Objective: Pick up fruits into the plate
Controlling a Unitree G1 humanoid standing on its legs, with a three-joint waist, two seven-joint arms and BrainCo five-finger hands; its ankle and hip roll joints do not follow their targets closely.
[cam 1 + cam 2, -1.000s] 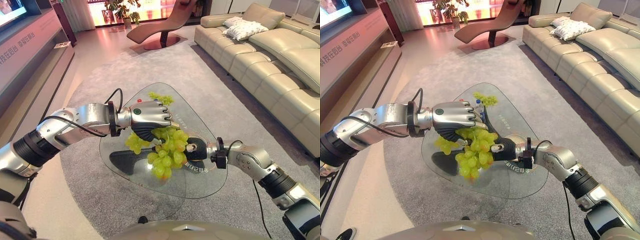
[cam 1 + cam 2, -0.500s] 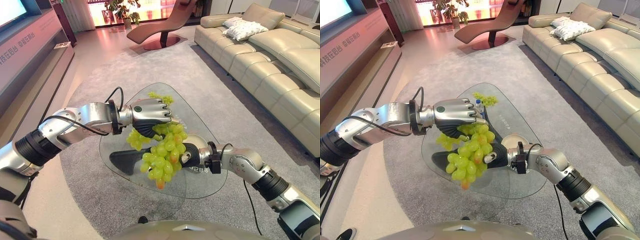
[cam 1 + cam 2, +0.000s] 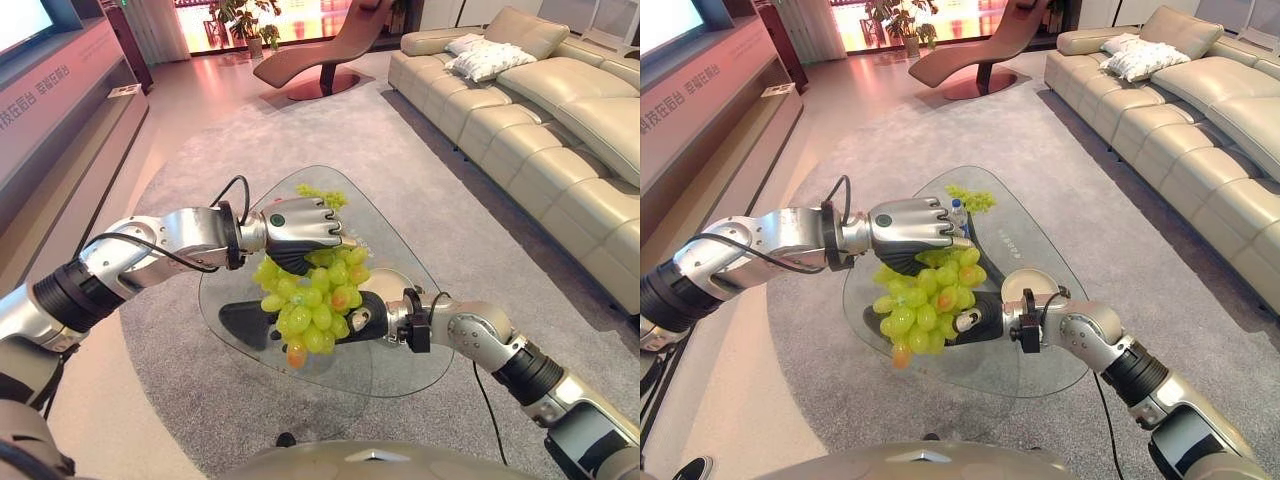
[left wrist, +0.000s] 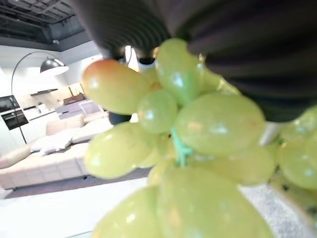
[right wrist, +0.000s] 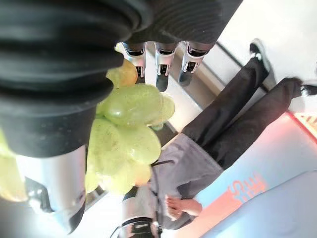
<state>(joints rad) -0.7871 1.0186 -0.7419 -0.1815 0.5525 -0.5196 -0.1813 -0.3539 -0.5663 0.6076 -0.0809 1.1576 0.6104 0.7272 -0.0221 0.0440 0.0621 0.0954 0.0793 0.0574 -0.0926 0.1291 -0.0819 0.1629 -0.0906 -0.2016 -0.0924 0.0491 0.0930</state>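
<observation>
A big bunch of green grapes hangs above the glass table, and it also shows close up in the left wrist view. My left hand is shut on the top of the bunch. My right hand reaches in low from the right, its straight fingers lying against the bunch's lower side. A round beige plate rests on the glass just right of the bunch. A small second bunch of grapes lies at the table's far end.
A dark curved shape shows through the glass below the bunch. Grey carpet surrounds the table, with a cream sofa to the right and a low wall unit to the left. A person in dark trousers appears in the right wrist view.
The bunch has swung to the left and hangs at about the same height under my left hand. My right hand followed it leftward, and the beige plate now shows behind it.
</observation>
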